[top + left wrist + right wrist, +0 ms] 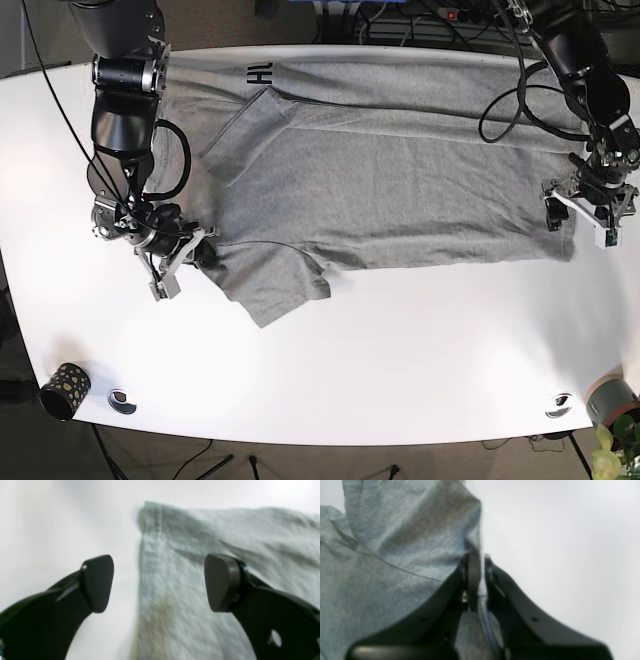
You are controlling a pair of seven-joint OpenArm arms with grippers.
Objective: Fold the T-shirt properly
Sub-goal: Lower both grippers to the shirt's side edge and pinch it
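Note:
A grey T-shirt (pixel 400 180) lies spread across the white table (pixel 420 360), one sleeve folded over near the front left. My right gripper (pixel 200 255) is at the shirt's left edge beside that sleeve. In the right wrist view it (pixel 476 565) is shut on a pinched fold of the T-shirt (pixel 382 555), which rises slightly. My left gripper (pixel 583 212) sits at the shirt's right end. The left wrist view shows it (pixel 160 582) open, its fingers astride the edge of the T-shirt (pixel 212 530); one finger is over bare table, the other over cloth.
A dark speckled cup (pixel 62 388) and a small round object (pixel 122 401) stand at the front left corner. Another small round object (pixel 560 404) and a grey pot (pixel 612 400) with a plant are at the front right. Cables (pixel 420 20) run behind the table.

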